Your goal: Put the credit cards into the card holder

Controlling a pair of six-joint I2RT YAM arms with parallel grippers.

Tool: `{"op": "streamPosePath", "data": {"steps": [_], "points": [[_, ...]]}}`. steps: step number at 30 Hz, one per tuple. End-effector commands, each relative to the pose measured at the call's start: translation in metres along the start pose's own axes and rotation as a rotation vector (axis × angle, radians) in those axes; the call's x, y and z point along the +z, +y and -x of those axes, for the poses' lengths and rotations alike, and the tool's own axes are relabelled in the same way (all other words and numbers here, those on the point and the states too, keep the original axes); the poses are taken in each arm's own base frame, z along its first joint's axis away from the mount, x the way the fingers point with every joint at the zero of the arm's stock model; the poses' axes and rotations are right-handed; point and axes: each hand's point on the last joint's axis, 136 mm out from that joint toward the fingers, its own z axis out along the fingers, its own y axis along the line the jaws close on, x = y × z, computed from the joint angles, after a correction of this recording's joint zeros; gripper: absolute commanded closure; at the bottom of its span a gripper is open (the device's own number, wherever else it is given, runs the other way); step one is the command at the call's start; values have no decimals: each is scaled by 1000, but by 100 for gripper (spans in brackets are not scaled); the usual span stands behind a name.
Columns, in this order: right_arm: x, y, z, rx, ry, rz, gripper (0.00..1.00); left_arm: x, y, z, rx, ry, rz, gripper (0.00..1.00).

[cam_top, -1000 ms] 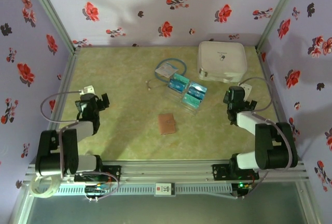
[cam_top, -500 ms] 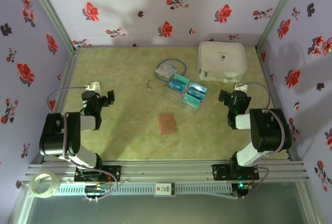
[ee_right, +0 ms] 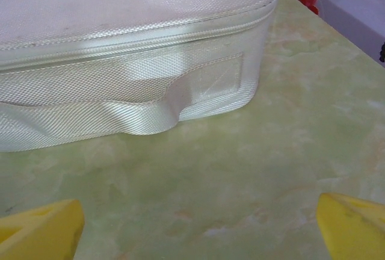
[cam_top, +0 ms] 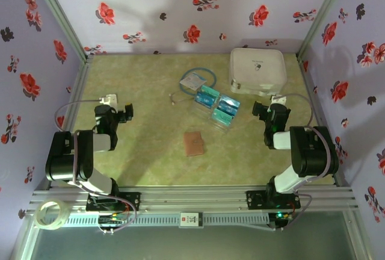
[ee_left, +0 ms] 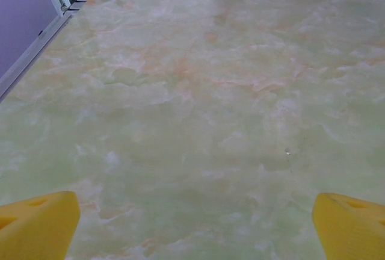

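Right gripper (cam_top: pixel 260 109) and my left gripper (cam_top: pixel 127 113) both gape empty at mid-frame edges; credit cards (cam_top: pixel 216 106) cluster centre, card holder (cam_top: pixel 194 143) just below, so I should turn left off the white zip case (ee_right: pixel 120 61) toward one card's edge.

light: soft and even, with a purplish cast from above
shadows: faint dark patch on the left of the table (cam_top: pixel 156 145)
glare: pale sheen along the white case (ee_right: pixel 138 73)
focus: tips of the left pincer (ee_left: pixel 192 230) blurred at the frame corners
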Motion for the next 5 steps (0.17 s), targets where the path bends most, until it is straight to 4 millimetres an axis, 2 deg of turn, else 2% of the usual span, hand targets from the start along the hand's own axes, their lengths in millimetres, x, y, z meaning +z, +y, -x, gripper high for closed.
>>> {"op": "streamPosePath", "data": {"steps": [1, 5], "points": [[1, 3, 9, -2, -20, 22, 1, 0, -3, 8, 23, -35, -12, 0], [-2, 3, 9, -4, -34, 26, 1, 0, -3, 8, 23, -34, -12, 0]]}}
